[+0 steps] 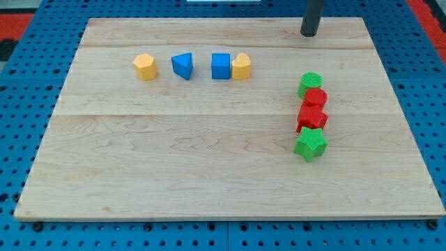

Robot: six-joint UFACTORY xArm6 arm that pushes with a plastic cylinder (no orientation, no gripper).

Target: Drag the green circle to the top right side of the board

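Note:
The green circle sits on the wooden board at the view's right, at the top of a column of touching blocks. Below it are a red circle, a red star-like block and a green star. My tip is near the board's top edge, beyond the green circle and well apart from it, touching no block.
Toward the view's upper left stands a row: a yellow hexagon-like block, a blue triangle, a blue cube and a yellow block touching the cube. Blue pegboard surrounds the board.

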